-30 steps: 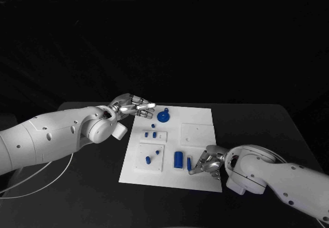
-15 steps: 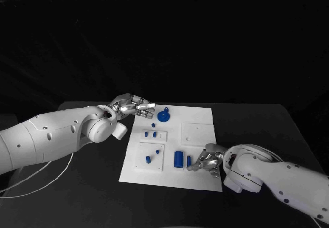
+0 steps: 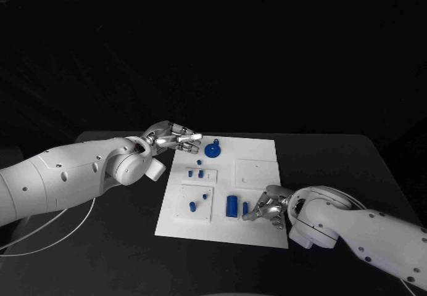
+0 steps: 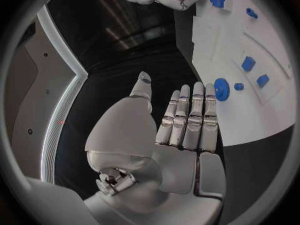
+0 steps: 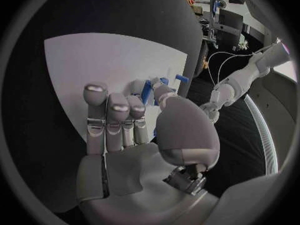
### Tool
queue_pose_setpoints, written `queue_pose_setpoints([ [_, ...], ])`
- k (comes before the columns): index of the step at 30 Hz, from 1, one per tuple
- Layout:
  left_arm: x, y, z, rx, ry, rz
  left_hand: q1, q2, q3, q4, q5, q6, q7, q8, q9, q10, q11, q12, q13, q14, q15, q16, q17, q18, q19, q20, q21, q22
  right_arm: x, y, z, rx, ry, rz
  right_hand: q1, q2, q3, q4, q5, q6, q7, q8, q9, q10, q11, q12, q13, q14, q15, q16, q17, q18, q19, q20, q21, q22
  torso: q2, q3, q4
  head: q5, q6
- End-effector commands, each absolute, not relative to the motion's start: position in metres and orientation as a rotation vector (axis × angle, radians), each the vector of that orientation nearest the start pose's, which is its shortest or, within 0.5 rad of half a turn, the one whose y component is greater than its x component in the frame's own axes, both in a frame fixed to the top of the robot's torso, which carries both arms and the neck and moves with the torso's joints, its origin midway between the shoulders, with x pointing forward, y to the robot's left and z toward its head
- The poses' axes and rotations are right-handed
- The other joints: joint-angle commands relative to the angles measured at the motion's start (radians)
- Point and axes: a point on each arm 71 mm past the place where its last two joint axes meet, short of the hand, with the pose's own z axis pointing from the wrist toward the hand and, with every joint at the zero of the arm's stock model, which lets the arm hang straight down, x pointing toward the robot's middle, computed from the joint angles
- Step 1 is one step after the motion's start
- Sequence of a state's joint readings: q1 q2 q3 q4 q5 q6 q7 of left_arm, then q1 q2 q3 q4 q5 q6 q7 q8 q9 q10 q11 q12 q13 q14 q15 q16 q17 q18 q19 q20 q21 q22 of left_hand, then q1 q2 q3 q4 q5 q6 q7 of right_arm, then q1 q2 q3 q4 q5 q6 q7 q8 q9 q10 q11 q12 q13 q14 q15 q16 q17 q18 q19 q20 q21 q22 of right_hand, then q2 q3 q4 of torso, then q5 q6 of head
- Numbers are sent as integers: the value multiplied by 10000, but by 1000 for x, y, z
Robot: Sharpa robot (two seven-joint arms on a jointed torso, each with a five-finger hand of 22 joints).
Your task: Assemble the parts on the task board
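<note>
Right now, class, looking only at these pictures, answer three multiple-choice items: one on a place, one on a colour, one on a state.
1. Where on the task board is the round blue part?
A. At its near right corner
B. At its far end, by the left hand
C. Off it, on the table

2. What colour is the task board?
A. Black
B. Blue
C. White

3. What is the left hand doing?
A. Holding nothing
B. Gripping a blue cylinder
C. Lifting the board

Answers:
1. B: the head view shows the part at the board's far end, just beside the left hand.
2. C: the board is white against the black table.
3. A: the left wrist view shows straight fingers with nothing in them.
</note>
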State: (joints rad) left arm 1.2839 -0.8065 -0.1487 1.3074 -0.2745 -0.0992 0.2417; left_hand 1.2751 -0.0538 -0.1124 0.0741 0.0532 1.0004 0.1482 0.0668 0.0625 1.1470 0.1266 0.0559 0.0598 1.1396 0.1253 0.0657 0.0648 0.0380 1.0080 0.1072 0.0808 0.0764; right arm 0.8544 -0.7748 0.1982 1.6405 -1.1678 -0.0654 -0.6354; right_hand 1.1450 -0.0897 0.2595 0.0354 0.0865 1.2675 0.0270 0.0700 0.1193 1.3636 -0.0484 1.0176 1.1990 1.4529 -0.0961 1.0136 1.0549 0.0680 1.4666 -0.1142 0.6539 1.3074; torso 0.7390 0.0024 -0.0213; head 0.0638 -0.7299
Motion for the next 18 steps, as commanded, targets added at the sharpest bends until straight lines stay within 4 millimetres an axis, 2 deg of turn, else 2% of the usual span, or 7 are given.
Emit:
queue_pose_setpoints([
  [1, 521, 242, -194, -8168, 17377, -13526, 18, 104, -5, -18, -60, 58, 8, -20, 13, -51, 27, 34, 6, -70, 22, -34, 5, -79, -72, 24, -23, -4, 420, -167, -284, 4012, 22992, 4815, 188, 165, 143, -187, 58, 30, -22, -63, -19, 32, -49, 51, 19, 22, -46, 23, -1, -129, 520, -81, 51, 205, 0, -2, -3, -1, -2],
  [2, 521, 242, -194, -8168, 17379, -13527, 16, 173, -62, -78, -60, 55, 8, -19, 14, -48, 27, 33, 6, -71, 24, -33, 7, -73, -72, 27, -19, -2, 420, -167, -284, 4019, 23014, 4782, 189, 213, 196, -269, 79, 26, -24, -64, -21, 37, -53, 54, 22, 19, -44, 20, -5, -134, 521, -82, 50, 204, 1, -2, -1, -4, -7],
  [5, 521, 242, -194, -8167, 17387, -13528, 16, 173, -62, -78, -60, 55, 8, -19, 14, -48, 27, 33, 6, -71, 24, -33, 7, -73, -72, 27, -19, -2, 421, -166, -287, 4022, 23092, 4690, 118, 322, 305, -637, 174, 24, -38, -64, -20, 40, -55, 48, 29, 23, -48, 25, -6, -147, 520, -88, 61, 201, 2, -1, -2, -2, -11],
  [8, 521, 242, -194, -8173, 17394, -13518, 16, 173, -62, -78, -60, 55, 8, -19, 14, -48, 27, 33, 6, -71, 24, -33, 7, -73, -72, 27, -19, -2, 421, -167, -290, 4047, 23160, 4597, 84, 449, 416, -845, 384, 16, -37, -63, -18, 38, -63, 42, 31, 21, -47, 24, -10, -154, 521, -87, 76, 203, 2, 7, 2, 2, -20],
  [10, 521, 242, -194, -8178, 17397, -13507, 16, 173, -62, -78, -60, 55, 8, -19, 14, -48, 27, 33, 6, -71, 24, -33, 7, -73, -72, 27, -19, -2, 421, -168, -291, 4057, 23202, 4551, -140, 511, 645, -1137, 283, 12, -24, -44, -3, 29, -53, 29, 37, 21, -42, 25, -15, -161, 510, -85, 42, 183, -1, 5, 2, 8, -12],
  [14, 521, 243, -195, -8184, 17403, -13492, 16, 173, -62, -78, -60, 55, 8, -19, 14, -48, 27, 33, 6, -71, 24, -33, 7, -73, -72, 27, -19, -2, 420, -168, -293, 4061, 23257, 4530, -241, 454, 553, -1140, 501, 22, -43, -61, 5, 45, -63, 40, 46, 22, -45, 26, -19, -155, 518, -87, 59, 189, -2, 8, -7, 17, -10],
  [18, 521, 243, -195, -8186, 17405, -13482, 22, 231, -108, -146, -60, 64, 6, -20, 13, -46, 25, 34, 7, -74, 25, -35, 6, -72, -75, 29, -17, -2, 420, -169, -294, 4096, 23295, 4598, -321, 376, 383, -1052, 518, 25, -38, -61, 2, 42, -56, 25, 40, 16, -42, 13, -33, -154, 517, -86, 59, 189, 0, 10, -13, 9, -4],
])
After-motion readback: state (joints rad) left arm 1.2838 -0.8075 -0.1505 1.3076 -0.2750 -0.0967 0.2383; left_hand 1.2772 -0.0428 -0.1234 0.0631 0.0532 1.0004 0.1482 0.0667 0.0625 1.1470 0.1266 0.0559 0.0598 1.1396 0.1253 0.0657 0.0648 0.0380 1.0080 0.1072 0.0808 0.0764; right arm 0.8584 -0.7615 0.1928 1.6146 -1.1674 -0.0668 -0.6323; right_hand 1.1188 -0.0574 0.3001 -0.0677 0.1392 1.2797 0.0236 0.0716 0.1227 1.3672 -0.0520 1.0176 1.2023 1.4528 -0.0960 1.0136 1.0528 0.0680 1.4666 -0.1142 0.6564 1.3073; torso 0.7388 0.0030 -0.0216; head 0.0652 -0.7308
